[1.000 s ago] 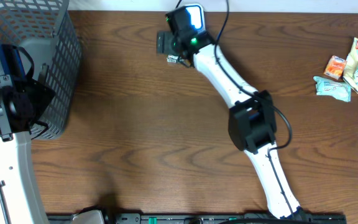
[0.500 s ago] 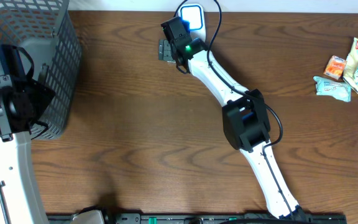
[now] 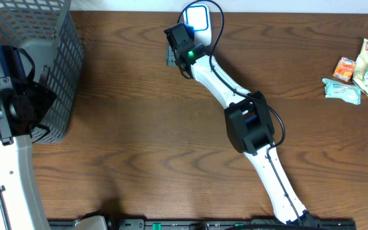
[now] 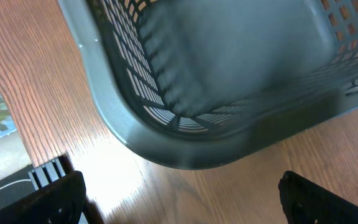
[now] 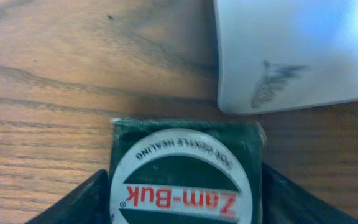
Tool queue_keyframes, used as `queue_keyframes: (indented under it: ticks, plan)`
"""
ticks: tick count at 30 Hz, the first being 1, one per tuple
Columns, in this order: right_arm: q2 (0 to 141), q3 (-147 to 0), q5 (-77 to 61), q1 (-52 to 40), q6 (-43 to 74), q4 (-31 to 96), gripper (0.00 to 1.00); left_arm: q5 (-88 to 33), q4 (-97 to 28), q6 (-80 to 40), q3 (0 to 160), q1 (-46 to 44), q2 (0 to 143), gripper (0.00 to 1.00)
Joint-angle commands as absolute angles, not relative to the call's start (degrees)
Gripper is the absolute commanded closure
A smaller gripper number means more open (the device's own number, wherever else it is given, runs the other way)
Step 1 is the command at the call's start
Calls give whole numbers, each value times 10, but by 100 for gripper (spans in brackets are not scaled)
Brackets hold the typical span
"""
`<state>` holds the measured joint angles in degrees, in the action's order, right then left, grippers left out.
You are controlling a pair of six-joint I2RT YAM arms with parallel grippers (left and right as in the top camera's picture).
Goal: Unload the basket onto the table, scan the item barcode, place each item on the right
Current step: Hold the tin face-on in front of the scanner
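The overhead view gives the layout. The white scanner (image 3: 198,15) sits at the far edge of the wooden surface (image 3: 139,140), and the right arm (image 3: 251,124) reaches up to a spot just beside the scanner, on its left and slightly nearer the robot. From above, the arm's black head covers almost everything under it. Only a dark sliver pokes out there, too small to read.

The right wrist view fills that gap. A green pack (image 5: 185,162) with a round label reading "Zam-Buk" lies flat on the wood just short of the scanner's pale housing, a little apart from it and not touching. The right pincer (image 5: 185,208) straddles the pack, with one dark finger (image 5: 82,202) close against its left edge and the other against its right. The pack rests on the surface between them. I cannot tell whether the fingers are clenched on it or only flank it.

Only the overhead view shows a few snack packets (image 3: 363,67), well to the scanner's right; the grey mesh basket (image 3: 56,76) is well to its left, with the left arm (image 3: 5,102) beside it. The left wrist view looks at the basket's rounded lower corner from close up. The left pincer (image 4: 185,202) is released, its two black tips spread wide at the bottom corners of that view — nothing between them but bare wood.
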<state>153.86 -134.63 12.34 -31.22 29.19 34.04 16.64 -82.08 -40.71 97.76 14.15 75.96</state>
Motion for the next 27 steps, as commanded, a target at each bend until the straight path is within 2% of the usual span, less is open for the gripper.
queue_keyframes:
  ticks: [1,4,14,19,22,27]
  plan:
    - [1554,-1347,130,-316,291,378,40,172,-822,-412,977,145,756,3]
    - [1541,-1348,130,-316,291,420,45,172,-822,-412,977,145,756,2]
    - [1473,-1348,106,-322,291,653,43,172,-822,-412,977,144,756,2]
    - [1468,-1348,73,-321,285,747,32,172,-822,-412,977,145,756,2]
    - [1466,-1349,54,-319,243,771,25,172,-822,-412,977,145,756,2]
    - [1461,-1350,15,-310,200,774,24,172,-822,-412,977,145,756,2]
